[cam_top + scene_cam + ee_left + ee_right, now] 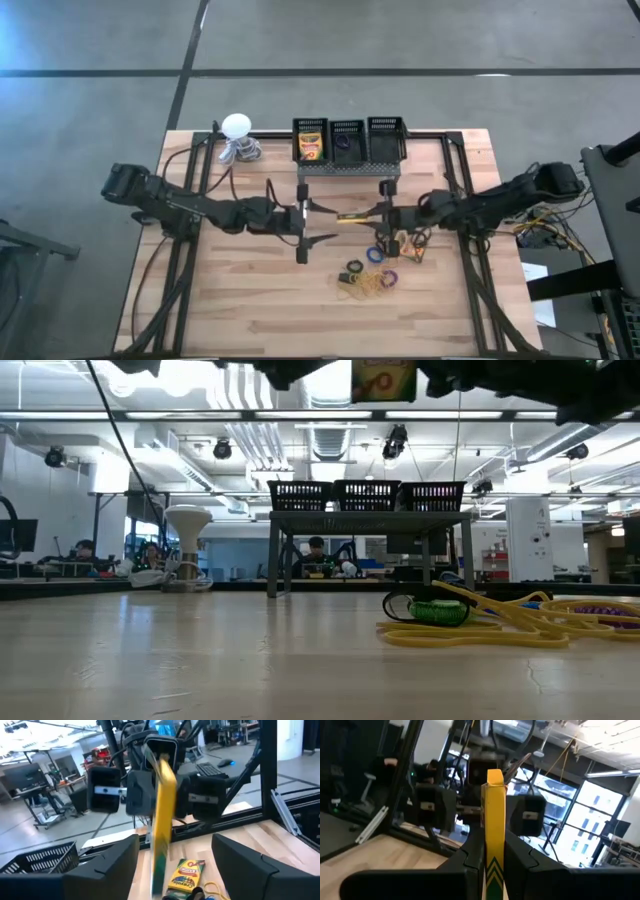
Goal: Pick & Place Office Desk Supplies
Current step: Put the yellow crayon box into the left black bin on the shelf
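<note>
My right gripper (378,212) is shut on a yellow-and-green crayon box (352,215), held on edge above the table's middle; in the low view this box (383,380) shows high up. My left gripper (330,222) is open and faces the box's free end, its fingers standing on either side without touching. A second crayon box (185,875) lies flat on the table below. A third (311,147) sits in the left bin. Black, purple and green elastic rings (375,262) and yellow rubber bands (365,290) lie toward the near edge. My right gripper pinches the crayon box between its two fingers by the end with the green chevrons (494,862), one finger on each flat face. The fingers come level from the table's right and lie along the box. The box is lifted clear, on edge, pointing toward the left gripper.
Three black mesh bins on a grey stand (349,140) sit at the far middle. A white ball-shaped object on a coiled grey base (236,130) stands at the far left. Green ring (437,612) and rubber bands (500,625) lie near the low camera. Bare wood lies near left.
</note>
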`<move>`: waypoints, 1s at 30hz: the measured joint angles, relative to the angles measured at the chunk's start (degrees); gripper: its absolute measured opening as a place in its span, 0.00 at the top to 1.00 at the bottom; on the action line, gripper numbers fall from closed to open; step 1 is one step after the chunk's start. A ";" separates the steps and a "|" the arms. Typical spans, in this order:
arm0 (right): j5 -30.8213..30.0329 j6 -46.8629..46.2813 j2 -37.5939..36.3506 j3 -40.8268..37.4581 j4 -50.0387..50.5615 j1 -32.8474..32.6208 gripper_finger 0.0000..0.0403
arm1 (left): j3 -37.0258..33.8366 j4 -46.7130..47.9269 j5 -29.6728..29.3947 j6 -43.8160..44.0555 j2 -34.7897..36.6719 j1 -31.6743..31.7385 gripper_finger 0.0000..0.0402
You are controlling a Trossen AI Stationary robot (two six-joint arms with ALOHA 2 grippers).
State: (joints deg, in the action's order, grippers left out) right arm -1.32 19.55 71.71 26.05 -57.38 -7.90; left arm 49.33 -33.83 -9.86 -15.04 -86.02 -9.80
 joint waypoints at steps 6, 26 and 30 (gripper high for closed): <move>0.03 0.00 3.93 3.41 1.75 0.02 0.90 | 0.95 1.68 -2.57 0.46 0.00 0.07 0.30; -5.31 -2.11 5.43 5.34 13.05 -0.02 0.80 | 1.94 6.47 -5.72 2.37 1.07 -1.09 0.94; -12.45 -5.41 1.70 7.29 27.55 0.09 0.69 | 8.13 22.67 -13.32 4.42 3.81 -0.40 0.94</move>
State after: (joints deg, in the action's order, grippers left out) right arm -13.77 14.14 73.41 33.33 -29.84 -7.81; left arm 57.47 -11.16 -23.18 -10.62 -82.21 -10.20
